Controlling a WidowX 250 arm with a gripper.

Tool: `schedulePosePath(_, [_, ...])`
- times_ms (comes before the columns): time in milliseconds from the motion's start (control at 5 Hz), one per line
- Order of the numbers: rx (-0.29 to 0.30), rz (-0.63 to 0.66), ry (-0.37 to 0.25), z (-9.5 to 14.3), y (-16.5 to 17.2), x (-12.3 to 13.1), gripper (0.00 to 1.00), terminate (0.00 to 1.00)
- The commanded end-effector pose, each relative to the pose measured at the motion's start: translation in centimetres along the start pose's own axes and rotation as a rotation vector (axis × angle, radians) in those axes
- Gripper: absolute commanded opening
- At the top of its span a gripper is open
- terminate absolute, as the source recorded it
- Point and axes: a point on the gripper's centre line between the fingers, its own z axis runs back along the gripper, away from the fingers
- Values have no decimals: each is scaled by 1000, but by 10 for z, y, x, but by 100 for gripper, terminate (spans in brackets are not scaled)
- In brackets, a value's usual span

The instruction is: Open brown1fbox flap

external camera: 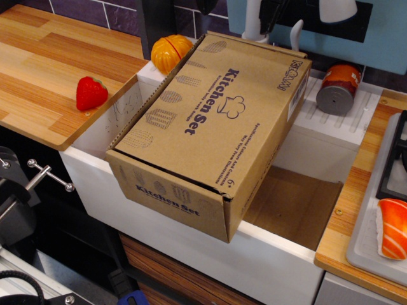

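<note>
The brown1fbox [257,168], a large brown cardboard box, lies tilted in the white sink [273,260]. Its near end juts over the sink's front wall. The flap [210,117] is the broad top panel with the purple "Kitchen Set" print, chef-hat logo and utensil icons. It lies shut, flat on the box, with a jagged edge along its left side. The narrow end face [166,192] with the small print faces me. The gripper's black fingertips show at the top edge of this view.
A red strawberry [91,93] lies on the wooden counter [38,70] at left. A yellow-orange fruit [170,52] sits behind the box. A can [339,89] lies on the drain rack; a salmon sushi [392,229] sits at right. A white faucet [254,19] stands behind. Black hardware [16,213] is at bottom left.
</note>
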Motion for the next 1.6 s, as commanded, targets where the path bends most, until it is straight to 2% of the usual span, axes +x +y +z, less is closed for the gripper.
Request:
schedulePosePath(0, [0, 0, 0, 0, 0, 0, 100, 0])
schedulePosePath(200, [-59, 78, 15, -12, 14, 5, 100, 0])
schedulePosePath(400, [-121, 111, 3, -26, 26, 7, 100, 0])
schedulePosePath(800, [-184, 101, -35, -51, 48, 19, 100, 0])
schedulePosePath(1400, [-189, 90, -86, -83, 67, 17, 100, 0])
